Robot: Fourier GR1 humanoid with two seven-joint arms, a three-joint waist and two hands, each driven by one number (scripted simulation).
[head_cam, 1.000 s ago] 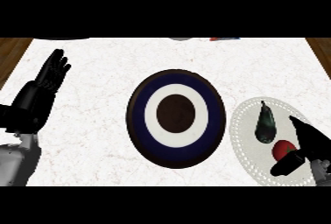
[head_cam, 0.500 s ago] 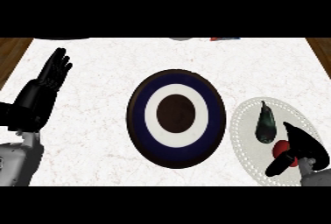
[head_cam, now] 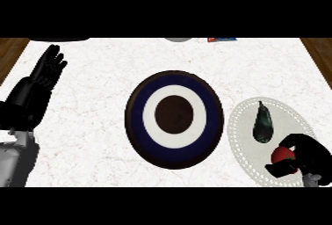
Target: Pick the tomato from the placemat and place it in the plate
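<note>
Small round red tomato, a bit shiny, mostly tucked inside the right hand with only its left side peeking out. Sits over the lower right part of the pale, lacy-edged placemat, off to the right of the plate. Can't tell whether touching the mat or lifted off it.

Right hand coming in from the lower right corner, black fingers curled round the tomato from above and below, so closed on it. Left hand over at the left edge, flat and open, fingers straight and pointing up the view, holding nothing, grey forearm below it.

Big round plate in the middle of the white marbled surface: dark rim, navy ring, white ring, dark brown centre. Right up against the placemat's left edge, hard to say if overlapping.

Also on the placemat: a dark green, elongated veg, pointed end up, just above-left of the tomato and apart from the hand.
</note>
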